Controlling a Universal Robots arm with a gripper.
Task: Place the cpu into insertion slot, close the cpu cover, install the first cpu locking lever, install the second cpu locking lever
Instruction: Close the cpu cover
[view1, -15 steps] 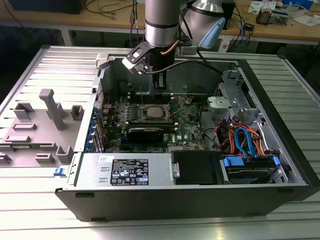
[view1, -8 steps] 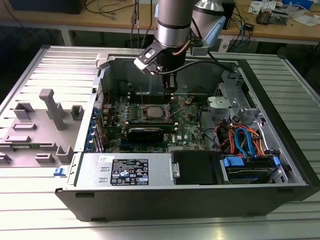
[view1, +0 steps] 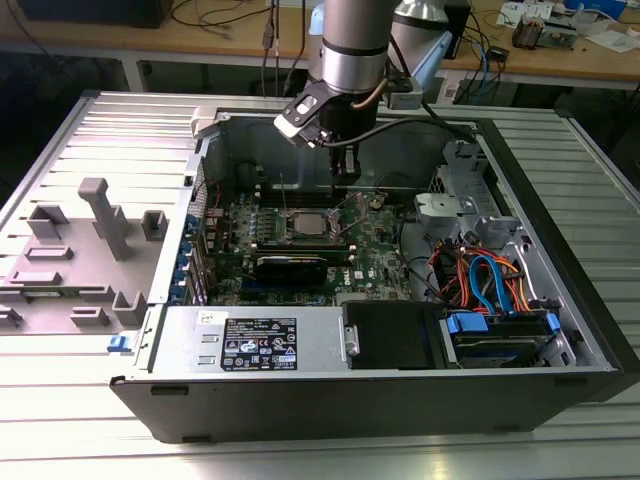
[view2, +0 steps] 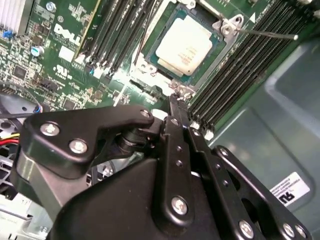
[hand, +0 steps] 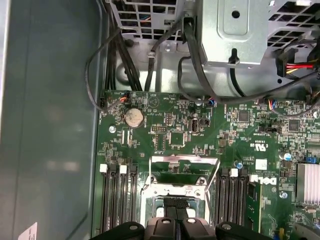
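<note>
Gripper (view2: 173, 101) is closed, fingers together on nothing, its tip just off a corner of the slot (view2: 145, 67). In the exterior view it hangs at 1 o'clock of the cpu (view1: 308, 226). The cpu sits in the slot with the cover (view2: 154, 36) open to one side of it. A thin lever (view2: 265, 34) juts free of the motherboard (view1: 375, 255).

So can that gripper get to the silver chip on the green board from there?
Probably yes: the gripper hangs just beside the cpu, whose top lies bare, and nothing stands between them.
</note>
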